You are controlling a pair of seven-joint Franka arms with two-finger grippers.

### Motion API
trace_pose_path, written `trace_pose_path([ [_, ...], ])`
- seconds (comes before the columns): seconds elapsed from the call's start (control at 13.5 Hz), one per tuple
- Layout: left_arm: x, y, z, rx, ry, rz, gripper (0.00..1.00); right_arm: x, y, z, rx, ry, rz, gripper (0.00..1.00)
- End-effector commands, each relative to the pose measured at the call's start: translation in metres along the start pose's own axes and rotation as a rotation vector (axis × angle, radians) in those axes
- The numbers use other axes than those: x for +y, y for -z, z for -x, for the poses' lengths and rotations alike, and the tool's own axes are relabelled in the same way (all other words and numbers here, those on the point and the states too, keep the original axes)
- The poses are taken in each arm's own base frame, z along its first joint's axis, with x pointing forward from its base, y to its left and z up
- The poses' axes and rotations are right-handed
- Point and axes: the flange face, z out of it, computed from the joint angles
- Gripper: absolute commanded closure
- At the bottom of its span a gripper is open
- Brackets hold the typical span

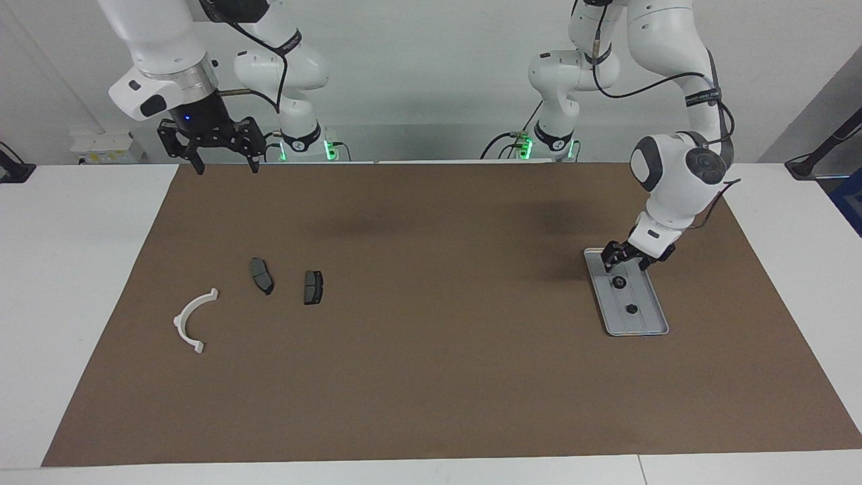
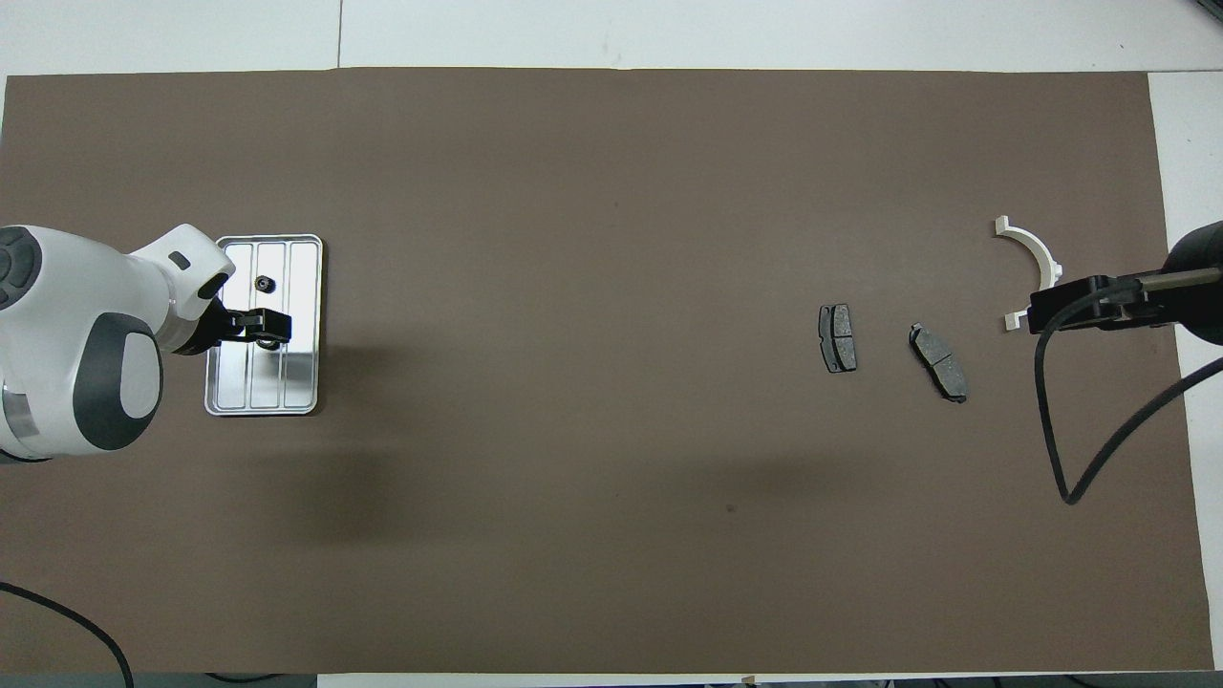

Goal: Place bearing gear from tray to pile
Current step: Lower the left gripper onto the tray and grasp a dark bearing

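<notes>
At right of centre in the facing view, a shallow ridged silver-grey metal tray (image 1: 643,320) lies on the brown-covered worktop (image 1: 438,377). Two small dark bearing gears (image 1: 617,281) sit in it. The left pincer (image 1: 627,260) hangs just over the gear nearer the robots; its tips are spread. At centre left lies the pile: a white curved plastic half-ring (image 1: 191,322) and two dark grey pads (image 1: 262,275). The right pincer (image 1: 222,162) waits released at upper left. A badly centred pinch could flick the gear away.
</notes>
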Motion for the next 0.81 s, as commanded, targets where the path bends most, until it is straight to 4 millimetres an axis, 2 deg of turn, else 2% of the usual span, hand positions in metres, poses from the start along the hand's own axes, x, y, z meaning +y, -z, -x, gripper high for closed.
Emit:
trace_pose_path([
  [0.0, -0.004, -0.02, -0.002, 0.013, -0.011, 0.001, 0.07, 0.003, 0.002, 0.004, 0.015, -0.024, -0.026, 0.0],
  [0.37, -0.012, -0.033, -0.005, 0.019, -0.045, -0.002, 0.08, 0.0, -0.001, 0.008, 0.007, -0.024, -0.026, 0.0],
  [0.74, -0.011, -0.039, -0.005, 0.012, -0.049, -0.002, 0.11, -0.003, -0.024, 0.002, 0.028, -0.03, -0.027, 0.0],
])
